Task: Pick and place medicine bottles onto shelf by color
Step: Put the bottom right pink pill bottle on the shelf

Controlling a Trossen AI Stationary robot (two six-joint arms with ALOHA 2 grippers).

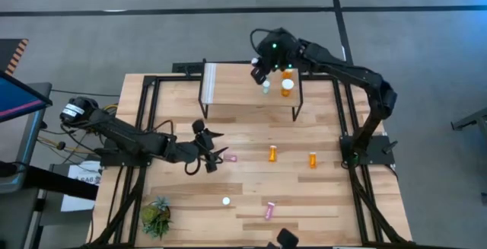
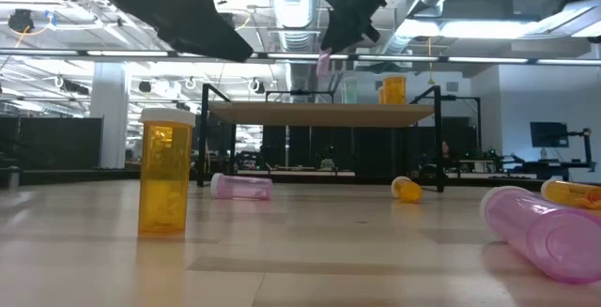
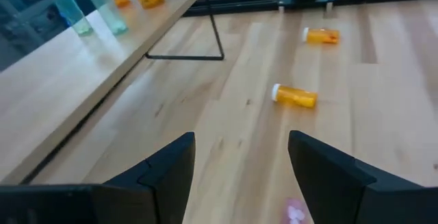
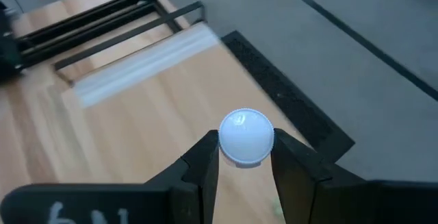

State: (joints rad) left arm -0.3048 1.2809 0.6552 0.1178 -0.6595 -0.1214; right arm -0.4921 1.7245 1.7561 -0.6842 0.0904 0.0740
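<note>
Shelf point(image 1: 243, 89) stands at the far middle of the table point(image 1: 251, 196), a whitish strip at its left end. The right gripper point(image 1: 259, 71) hangs above the shelf's right half, its jaws narrow and clamped on the white cap of a pink bottle point(image 2: 324, 64); in the low view that bottle is clear of the board, and in the right wrist view the cap point(image 4: 246, 137) sits between the two fingers point(image 4: 205, 157). On the shelf just right of it stand two teal bottles point(image 1: 265, 87) and two orange bottles, the larger one point(image 1: 287, 87) nearer and a second point(image 1: 288, 73) behind it at the far edge.

The left gripper point(image 1: 214, 154) moves well above the table's left middle, jaws wide and holding nothing. A small pink bottle point(image 1: 230, 158) lies just right of its fingertips.

Farther right on the table lie two orange bottles, one point(image 1: 272, 154) at mid-table and another point(image 1: 312, 159) beyond it. Near the front edge lie a pink bottle point(image 1: 269, 210) and a white-capped bottle point(image 1: 226, 200) whose colour I cannot tell. A green plant point(image 1: 157, 216) sits at the near left corner.
</note>
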